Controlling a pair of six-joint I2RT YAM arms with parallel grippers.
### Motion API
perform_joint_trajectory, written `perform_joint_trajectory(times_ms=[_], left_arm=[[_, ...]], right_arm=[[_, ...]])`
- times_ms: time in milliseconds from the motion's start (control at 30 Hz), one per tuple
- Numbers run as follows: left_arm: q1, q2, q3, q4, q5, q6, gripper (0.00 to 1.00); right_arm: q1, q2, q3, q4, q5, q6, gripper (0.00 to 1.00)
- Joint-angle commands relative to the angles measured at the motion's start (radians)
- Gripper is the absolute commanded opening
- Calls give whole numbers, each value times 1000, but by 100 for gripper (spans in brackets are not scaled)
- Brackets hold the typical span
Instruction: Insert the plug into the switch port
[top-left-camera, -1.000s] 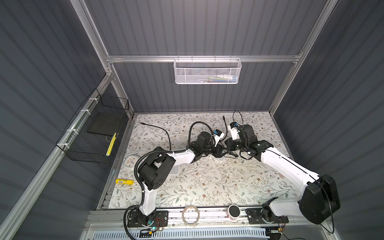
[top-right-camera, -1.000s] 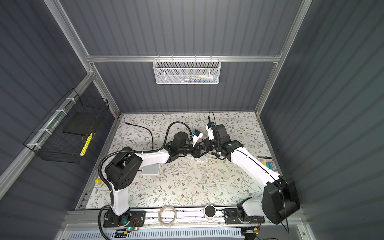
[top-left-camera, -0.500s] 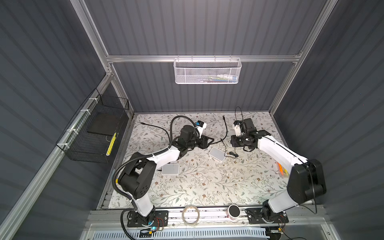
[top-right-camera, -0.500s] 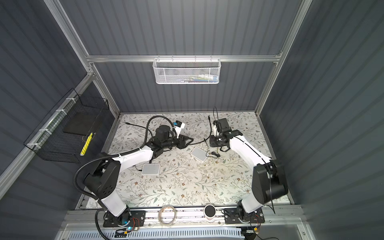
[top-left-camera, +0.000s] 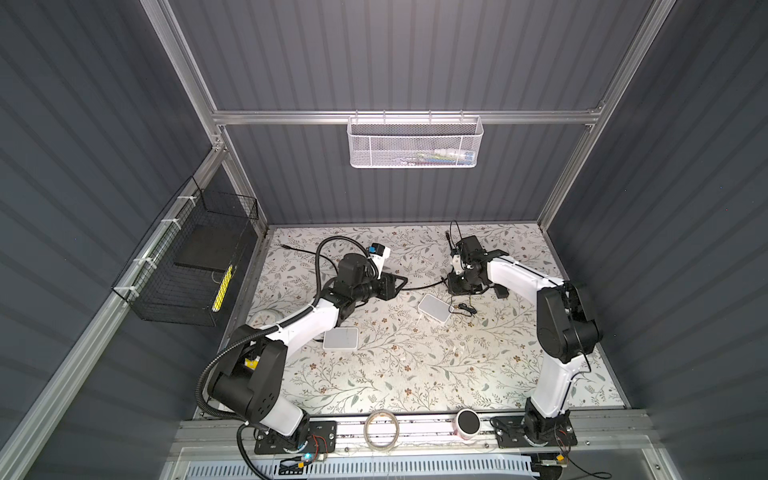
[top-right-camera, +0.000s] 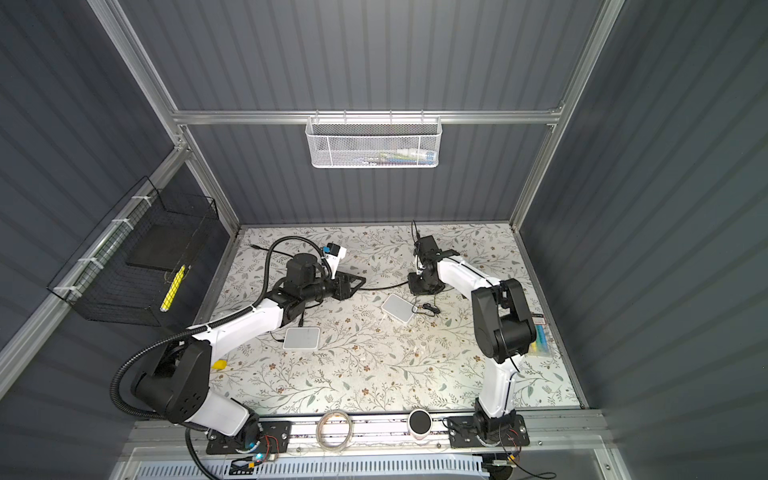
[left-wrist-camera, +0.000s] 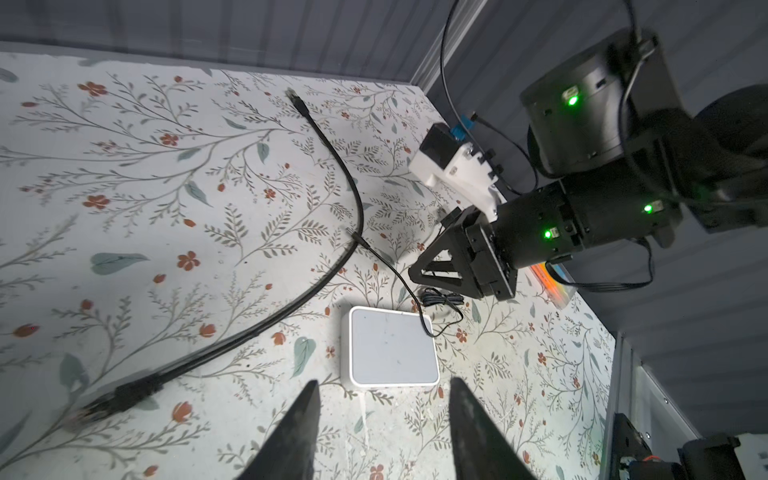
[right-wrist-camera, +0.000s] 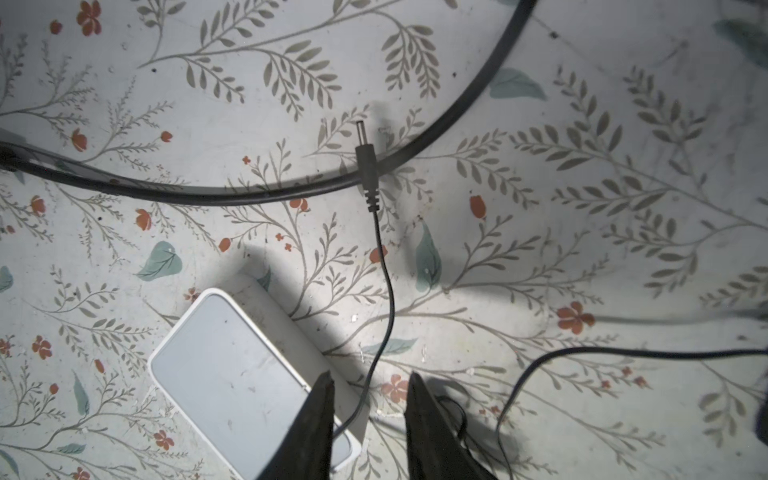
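The switch is a flat white box (top-left-camera: 434, 307) (top-right-camera: 398, 308) lying on the flowered mat between the arms, seen also in the wrist views (left-wrist-camera: 390, 349) (right-wrist-camera: 249, 386). The plug, a small black barrel plug (right-wrist-camera: 365, 166) (left-wrist-camera: 356, 237), lies across a thick black cable (right-wrist-camera: 249, 195). Its thin lead runs back to the switch's side and passes loosely between my right gripper's fingers. The right gripper (right-wrist-camera: 371, 376) (top-left-camera: 455, 291) hovers open over the switch's far corner, holding nothing. To the left, the left gripper (left-wrist-camera: 384, 382) (top-left-camera: 399, 282) is open and empty, pointing at the switch.
A second white box (top-left-camera: 340, 337) lies beside the left forearm. The thick cable's connector (left-wrist-camera: 296, 99) rests near the back wall. A tape roll (top-left-camera: 381, 430) and a white cup (top-left-camera: 468, 424) sit on the front rail. A black wire basket (top-left-camera: 195, 266) hangs on the left wall.
A second ago both grippers met over the middle of the mat. They have drawn apart, uncovering the switch, and the right gripper's jaws have opened.
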Motion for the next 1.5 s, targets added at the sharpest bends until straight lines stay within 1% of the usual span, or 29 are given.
perform_joint_trajectory(times_ms=[0,233,433,533,667,700,767,867,1067,1233,1300,1467], left_arm=[[25,-37,-22,-17,28,19,50],[62,-40,-40,-8,60,14,50],[80,-45,-57,-4,71,10,50],[83,-43,-62,4,77,4,49],[85,-37,-58,2,90,-4,49],[84,-35,-58,4,92,-7,49],[84,-28,-53,4,102,-15,49],[85,4,-28,12,146,-39,50],[75,102,10,134,227,-158,51],[27,169,89,128,244,-171,56],[5,193,123,121,248,-172,56],[-51,283,193,108,264,-173,55]], right_arm=[[3,39,32,-35,3,25,32],[5,97,57,-38,9,50,29],[6,105,41,-21,19,66,26],[7,108,38,-7,6,72,19],[7,82,10,26,-18,75,3],[6,66,1,35,-22,72,0],[7,30,-20,43,-21,63,0],[6,-40,-62,42,-9,43,0],[7,-215,-192,61,-17,29,0],[42,-332,-298,88,-44,19,0],[60,-359,-325,88,-38,18,0],[67,-414,-393,143,-72,33,0]])
